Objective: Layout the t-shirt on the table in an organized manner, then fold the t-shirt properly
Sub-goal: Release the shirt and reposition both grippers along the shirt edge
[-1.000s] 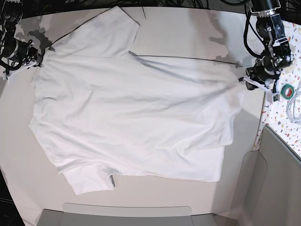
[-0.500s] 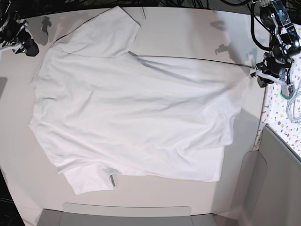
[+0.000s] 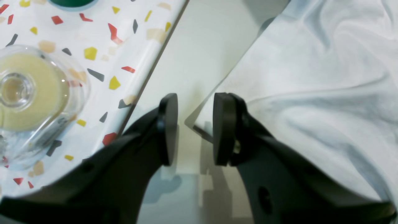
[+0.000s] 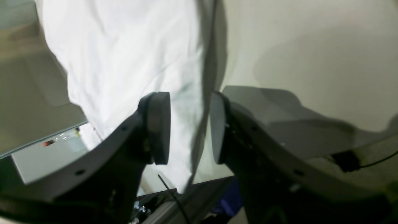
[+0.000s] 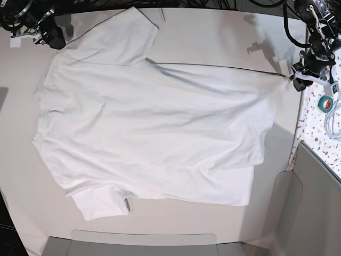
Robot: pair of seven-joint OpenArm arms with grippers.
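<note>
T-shirt: the t-shirt (image 5: 154, 128), plain white, lies spread across the middle of the table (image 5: 213, 32), wrinkled, one short sleeve toward the far edge in the base view and the other toward the near edge.
T-shirt edges: a corner of the cloth reaches to the table's edge just beside the left claw; the opposite end lies near the right claw.
Table: off-white, matte, bare around the cloth on all sides.
Left claw: the left claw (image 3: 194, 129) hangs over the table's edge at the base view's right; its jaws stand apart with clear space between the two black pads, nothing gripped. A corner of the t-shirt (image 3: 311, 77) lies on the table below, next to one pad (image 3: 224, 127); touching or not, cannot tell.
Right claw: the right claw (image 4: 189, 127) sits at the far corner on the base view's left; its jaws are parted with a gap between them and hold nothing. The t-shirt (image 4: 124, 62) lies below and behind it.
Speckled strip: a terrazzo-patterned strip (image 3: 102, 40) runs beside the table past the left claw.
Tape rolls: a clear-cored roll of tape (image 3: 31, 90) rests on the strip; a green roll (image 5: 325, 102) lies nearby.
</note>
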